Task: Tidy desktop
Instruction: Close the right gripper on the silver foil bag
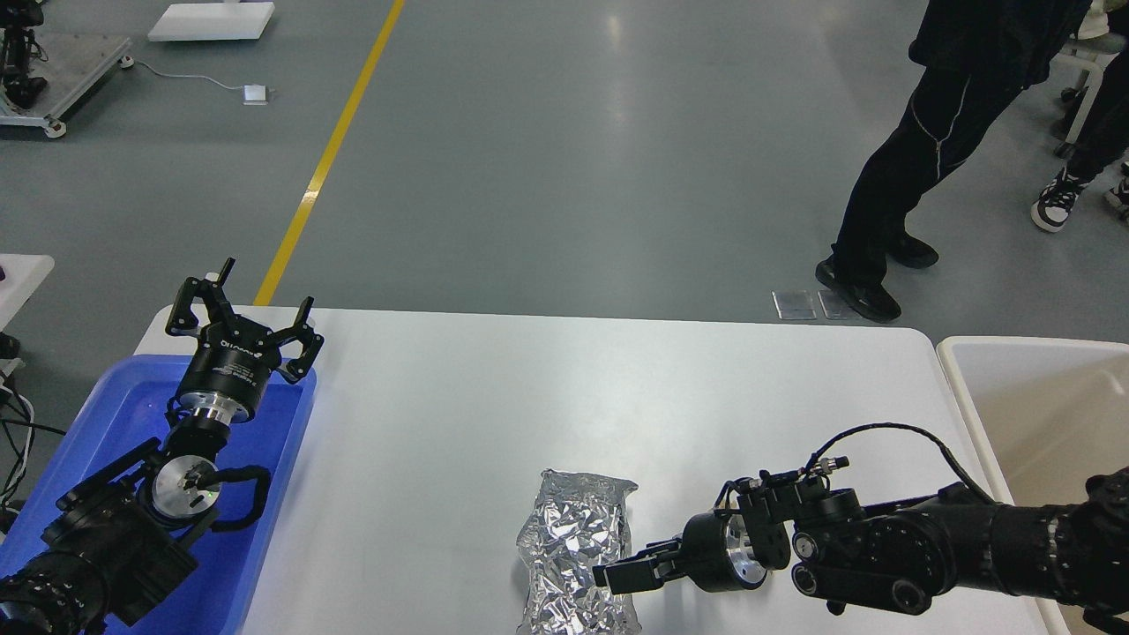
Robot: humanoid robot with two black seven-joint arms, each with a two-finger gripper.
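The white desktop (494, 397) fills the middle of the head view. A crumpled silver foil packet (578, 551) lies on it near the front edge. My right gripper (617, 573) comes in from the right, low over the desktop, with its fingertips at the packet's right side. I cannot tell whether it grips the packet. My left gripper (251, 304) is open and empty, held above the far corner of the blue tray (273, 459) at the left.
A beige white-rimmed bin (970, 388) stands off the desktop's right end. A person's legs (891, 220) stand on the grey floor beyond the far right corner. A yellow floor line (326, 159) runs behind the table.
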